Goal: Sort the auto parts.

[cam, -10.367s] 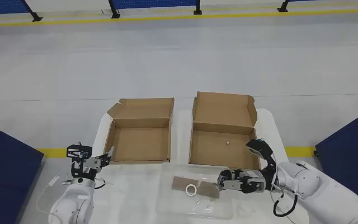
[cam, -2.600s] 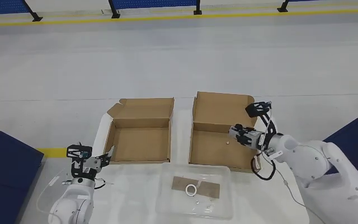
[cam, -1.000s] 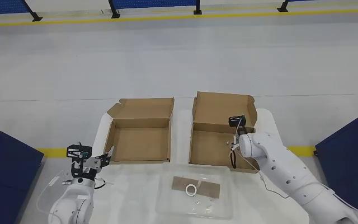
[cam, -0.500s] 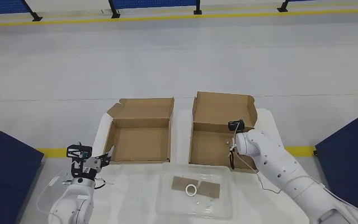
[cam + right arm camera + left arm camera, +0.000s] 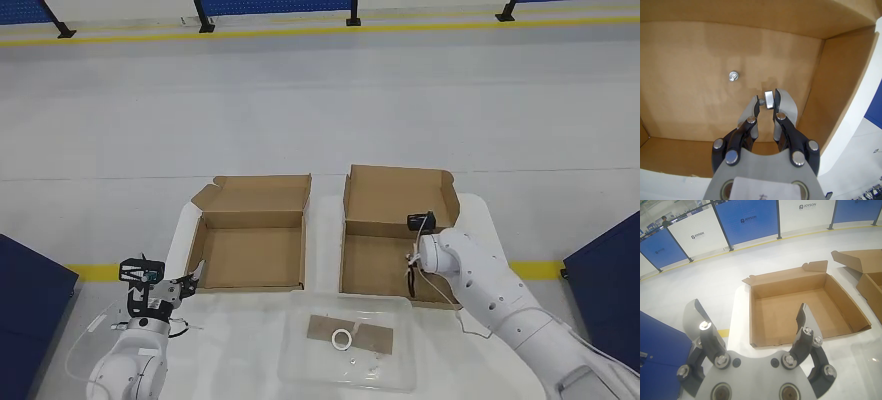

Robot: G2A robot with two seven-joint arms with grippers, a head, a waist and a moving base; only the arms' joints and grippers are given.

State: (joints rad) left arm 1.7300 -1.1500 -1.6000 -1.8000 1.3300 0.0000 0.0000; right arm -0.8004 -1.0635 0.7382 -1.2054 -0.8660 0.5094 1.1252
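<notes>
Over the right cardboard box my right gripper hangs, shut on a small silver bolt held sideways between its fingertips. A second silver bolt lies on that box's floor, a little apart from the held one. In the top view the right arm leans over the box's right side. My left gripper stands open and holds nothing, near the table's left front beside the left cardboard box. A white ring lies in the clear tray.
The left box holds nothing. A brown cardboard strip lies in the clear tray at the table's front middle. Both boxes have their lids folded up at the back. Blue partitions flank the table.
The right arm has gone from the clear tray to the right box with the bolt. Over the last second it shifted slightly above the box floor. The left arm kept still.
</notes>
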